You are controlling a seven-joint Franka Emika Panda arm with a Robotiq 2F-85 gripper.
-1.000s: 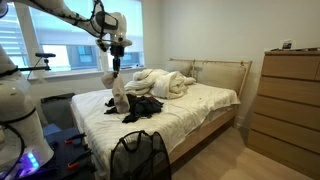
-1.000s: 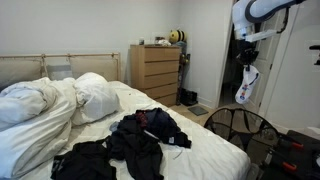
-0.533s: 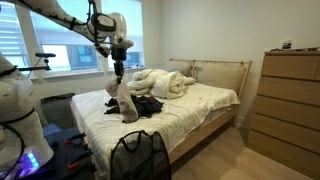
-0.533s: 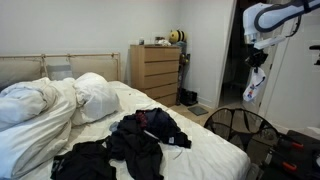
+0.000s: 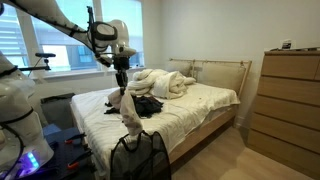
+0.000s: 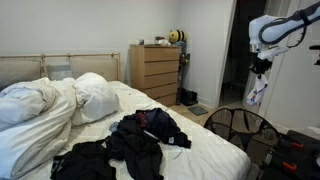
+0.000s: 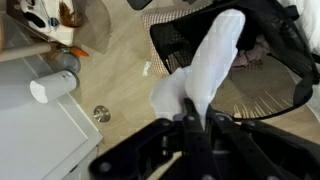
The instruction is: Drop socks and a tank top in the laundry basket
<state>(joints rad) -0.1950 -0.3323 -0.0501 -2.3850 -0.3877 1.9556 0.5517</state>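
Wrist view showed gripper (image 7: 190, 122) clenched on one end of white garment (image 7: 208, 65), which hung limp just above laundry basket (image 5: 150, 160). Judged light, soft, floppy; an end pinch sufficed.

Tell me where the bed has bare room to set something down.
Free: bed sheet between the dark clothes pile, the bunched duvet and its far edge. Crowded: mid-bed under that pile, the head end under the duvet; above the laundry basket the gripper holds a white garment.
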